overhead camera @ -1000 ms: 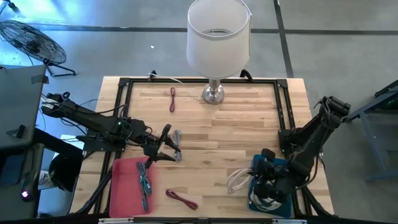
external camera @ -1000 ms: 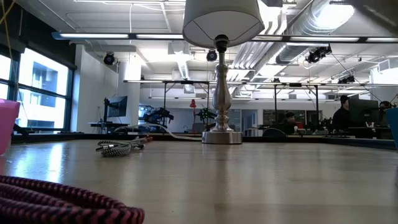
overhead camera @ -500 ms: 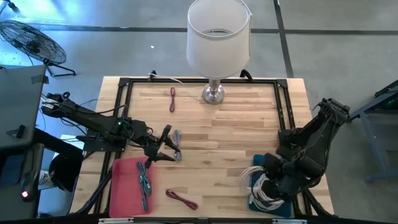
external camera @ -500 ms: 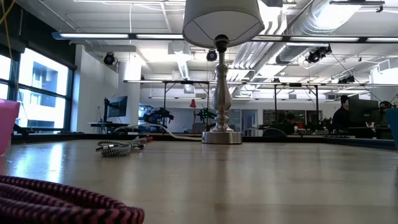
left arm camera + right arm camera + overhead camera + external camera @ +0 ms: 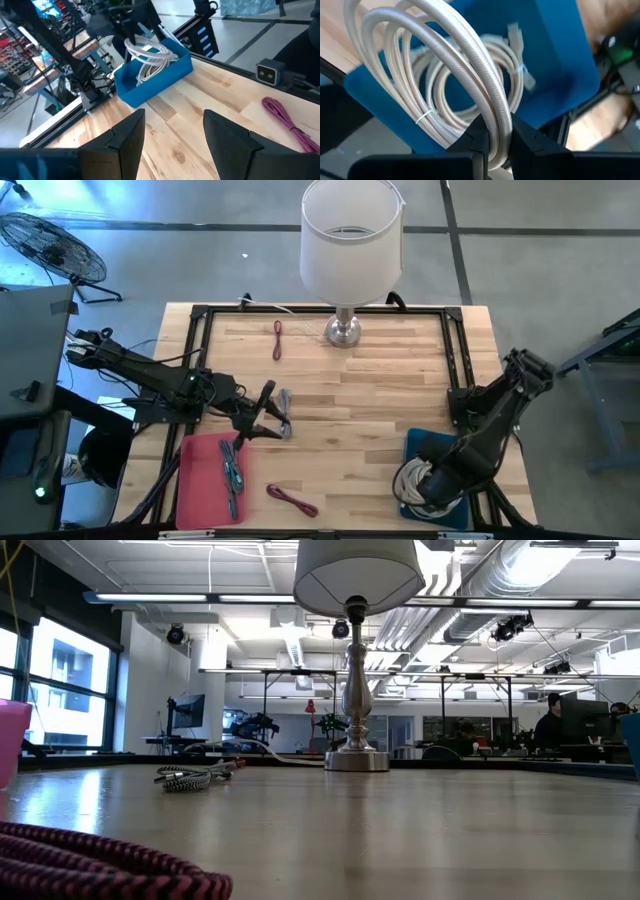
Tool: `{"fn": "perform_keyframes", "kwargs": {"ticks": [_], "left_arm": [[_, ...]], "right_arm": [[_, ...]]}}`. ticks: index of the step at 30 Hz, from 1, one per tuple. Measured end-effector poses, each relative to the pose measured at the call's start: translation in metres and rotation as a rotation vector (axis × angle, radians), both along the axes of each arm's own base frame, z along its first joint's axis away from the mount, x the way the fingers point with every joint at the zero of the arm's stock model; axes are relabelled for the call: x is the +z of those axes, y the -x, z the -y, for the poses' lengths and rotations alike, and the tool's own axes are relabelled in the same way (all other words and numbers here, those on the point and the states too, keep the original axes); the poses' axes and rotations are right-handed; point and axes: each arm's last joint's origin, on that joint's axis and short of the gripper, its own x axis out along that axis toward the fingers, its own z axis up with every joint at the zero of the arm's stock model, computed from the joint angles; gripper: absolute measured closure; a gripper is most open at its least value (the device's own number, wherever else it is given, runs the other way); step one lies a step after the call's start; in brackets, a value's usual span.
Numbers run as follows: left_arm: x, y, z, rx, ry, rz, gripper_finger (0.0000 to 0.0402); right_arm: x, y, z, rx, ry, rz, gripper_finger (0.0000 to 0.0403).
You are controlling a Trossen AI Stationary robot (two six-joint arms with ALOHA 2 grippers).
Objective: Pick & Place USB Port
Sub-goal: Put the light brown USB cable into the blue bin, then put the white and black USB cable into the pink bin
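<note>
text: none legible | labels: none legible | brands: none legible | numbers: none legible | signs: none legible | views checked: high, low, left wrist, right wrist

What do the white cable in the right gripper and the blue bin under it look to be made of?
The white cable looks braided, likely fabric over wire: a fine woven texture runs along each loop, matte cream, tied with a thin plastic tie. The blue bin looks like moulded plastic: uniform colour, smooth faintly glossy walls. The right gripper is shut on the cable.
</note>
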Motion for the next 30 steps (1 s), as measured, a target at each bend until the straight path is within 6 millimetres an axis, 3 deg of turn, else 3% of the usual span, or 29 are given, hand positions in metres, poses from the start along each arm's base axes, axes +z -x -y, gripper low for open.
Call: {"fn": "perform_keyframes", "kwargs": {"ticks": [10, 19, 25, 30], "left_arm": [[0.0, 0.0, -0.001, 0.028, -0.006, 0.002, 0.0206], [-0.001, 0.0, 0.0, 0.025, 0.042, -0.025, 0.0206], [0.0, -0.001, -0.001, 0.035, 0.042, -0.011, 0.0206], [0.014, 0.003, -0.006, 0.164, 0.026, 0.032, 0.0206]], "right_arm": [[-0.004, -0.001, 0.003, -0.09, 0.04, -0.08, 0.0364], [-0.004, 0.0, 0.003, -0.174, 0.042, -0.102, 0.0266], [-0.004, 0.0, 0.003, -0.167, 0.045, -0.102, 0.0227], [-0.004, -0.004, 0.007, -0.079, 0.067, -0.058, 0.0214]]}}
